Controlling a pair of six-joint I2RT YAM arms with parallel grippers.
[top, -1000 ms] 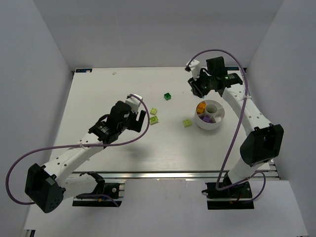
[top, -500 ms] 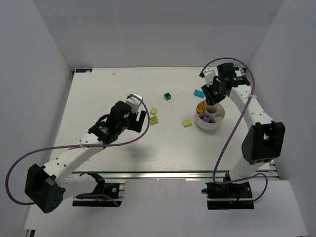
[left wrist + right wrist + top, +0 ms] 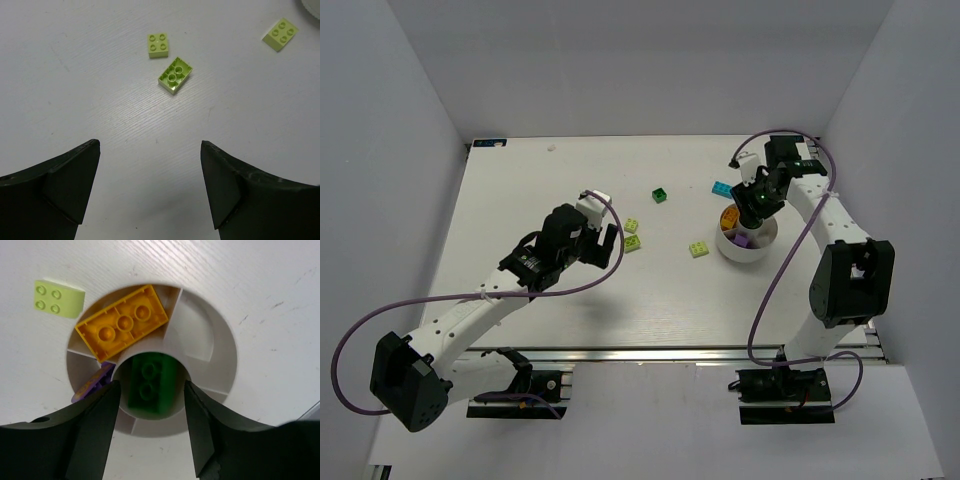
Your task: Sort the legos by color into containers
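Note:
My right gripper [image 3: 752,205] hangs over the white bowl [image 3: 761,253], its jaws open. Between them in the right wrist view a dark green lego [image 3: 150,382] lies in the bowl's [image 3: 226,342] round centre well, clear of both fingers. An orange lego [image 3: 122,325] fills one wedge and a purple lego [image 3: 95,386] shows in another. On the table lie a dark green lego [image 3: 660,195], a cyan lego [image 3: 721,189] and three lime legos [image 3: 631,226] [image 3: 633,243] [image 3: 698,249]. My left gripper [image 3: 603,240] hovers open and empty near two lime legos [image 3: 158,44] [image 3: 175,75].
The bowl stands at the table's right, with the cyan lego just behind it and one lime lego [image 3: 57,298] just left of it. White walls close in the table on three sides. My left arm stretches across the table's left half.
My right gripper moved from the back of the table to above the bowl and widened its jaws. The dark green lego now lies in the centre well. The left arm stayed still.

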